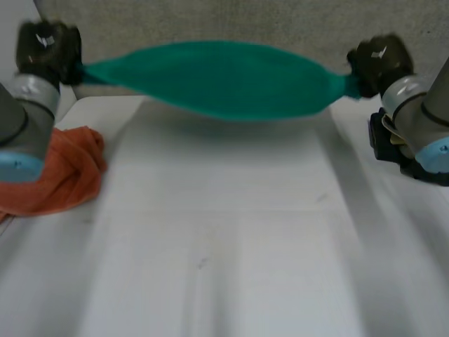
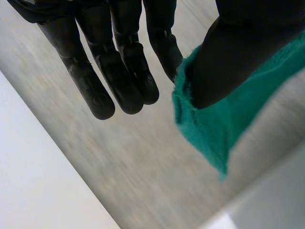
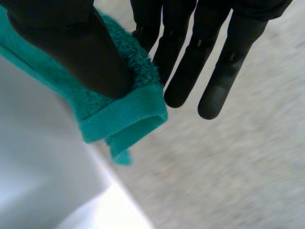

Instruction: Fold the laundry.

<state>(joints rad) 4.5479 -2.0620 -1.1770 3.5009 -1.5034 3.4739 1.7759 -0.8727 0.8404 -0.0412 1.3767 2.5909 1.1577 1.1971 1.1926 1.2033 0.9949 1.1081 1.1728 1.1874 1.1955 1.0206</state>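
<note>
A green towel hangs stretched in the air between my two hands, above the far part of the white table. My left hand grips its left end; in the left wrist view the thumb presses the green towel's corner against a finger, while the other fingers stay straight. My right hand holds the right end; in the right wrist view the thumb pins the hemmed towel corner to the fingers.
A crumpled orange cloth lies on the table by my left arm. The grey wall lies beyond the table's far edge.
</note>
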